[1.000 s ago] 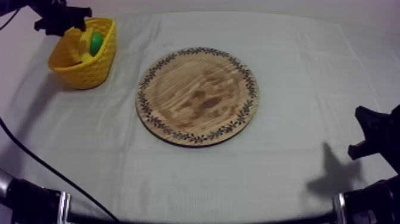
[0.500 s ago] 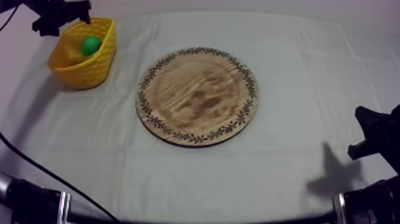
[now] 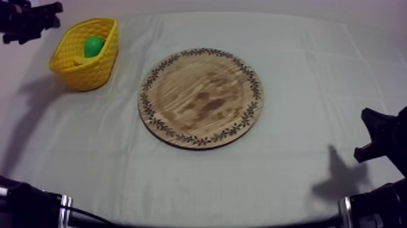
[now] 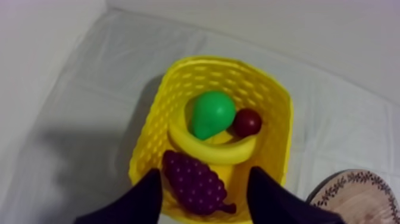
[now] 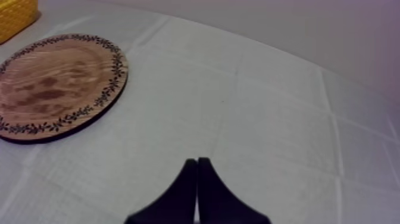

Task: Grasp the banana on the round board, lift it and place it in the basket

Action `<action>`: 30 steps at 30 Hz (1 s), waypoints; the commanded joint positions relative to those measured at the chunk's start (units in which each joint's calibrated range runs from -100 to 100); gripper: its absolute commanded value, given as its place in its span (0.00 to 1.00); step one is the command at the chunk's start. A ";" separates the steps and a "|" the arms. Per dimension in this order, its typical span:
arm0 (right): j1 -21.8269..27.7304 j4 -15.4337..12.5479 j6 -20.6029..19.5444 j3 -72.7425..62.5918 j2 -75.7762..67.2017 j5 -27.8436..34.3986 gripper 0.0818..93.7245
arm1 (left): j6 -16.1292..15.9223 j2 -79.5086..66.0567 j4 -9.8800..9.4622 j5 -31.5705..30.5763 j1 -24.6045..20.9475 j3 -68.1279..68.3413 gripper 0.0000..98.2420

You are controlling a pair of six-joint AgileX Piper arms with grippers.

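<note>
The banana (image 4: 212,150) lies curved inside the yellow basket (image 4: 150,134), under a green pear (image 4: 211,113) and beside a small red fruit (image 4: 247,122) and purple grapes (image 4: 193,182). My left gripper (image 4: 205,199) hangs open above the basket's near side, nothing between its fingers (image 4: 147,196). From above, that gripper (image 3: 37,21) is up at the far left, just left of the basket (image 3: 91,76), where the pear (image 3: 92,45) shows. The round wooden board (image 3: 201,97) is bare. My right gripper (image 3: 378,136) rests low at the right, its fingers (image 5: 196,190) together as a narrow wedge.
The board (image 5: 53,89) lies on the cloth ahead of the right gripper, with a corner of the basket (image 5: 15,15) beyond it. Bare grey-white cloth (image 3: 315,73) surrounds the board. The basket stands near the cloth's far left edge.
My left gripper has drawn back to the left, from over the basket to beside it. The banana, upright under the fingers a second ago, now lies low in the basket. The right arm is still.
</note>
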 commanded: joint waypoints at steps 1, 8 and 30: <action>0.00 -0.01 0.00 -0.05 0.00 0.00 0.00 | -0.70 -9.71 -0.07 -0.21 -0.03 8.41 0.38; 0.00 -0.01 0.00 -0.05 0.00 0.00 0.00 | -3.80 -24.72 0.13 -0.29 0.16 20.00 0.15; 0.00 -0.01 0.00 -0.05 0.00 0.00 0.00 | -13.21 -59.81 7.61 9.60 -4.95 39.86 0.00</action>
